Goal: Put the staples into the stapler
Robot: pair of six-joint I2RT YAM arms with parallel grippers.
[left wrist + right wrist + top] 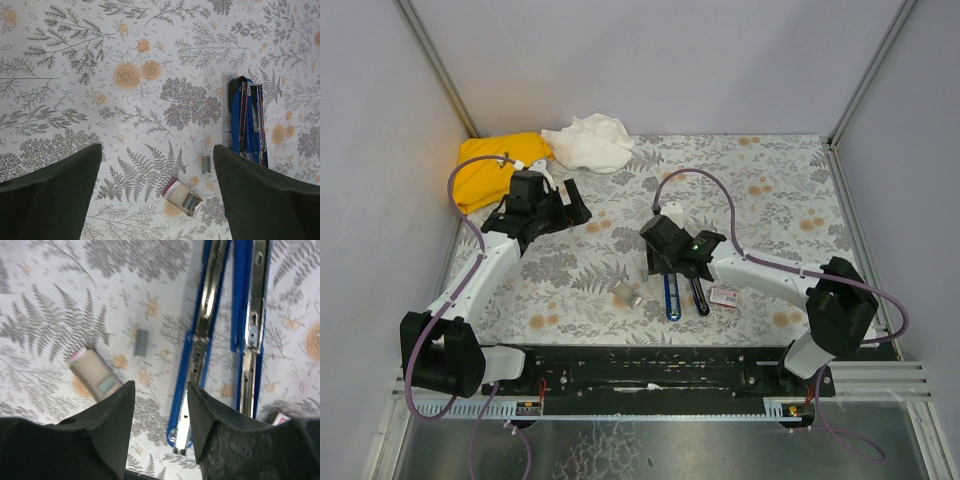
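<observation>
While the stapler [205,325] lies splayed open, right claw [160,392] parted above it, left claw [156,150] wide, empty.

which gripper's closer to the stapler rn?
Right. The right gripper hovers just above the opened stapler, fingers apart. The left gripper is well away toward the far left of the table, by the yellow cloth.
</observation>
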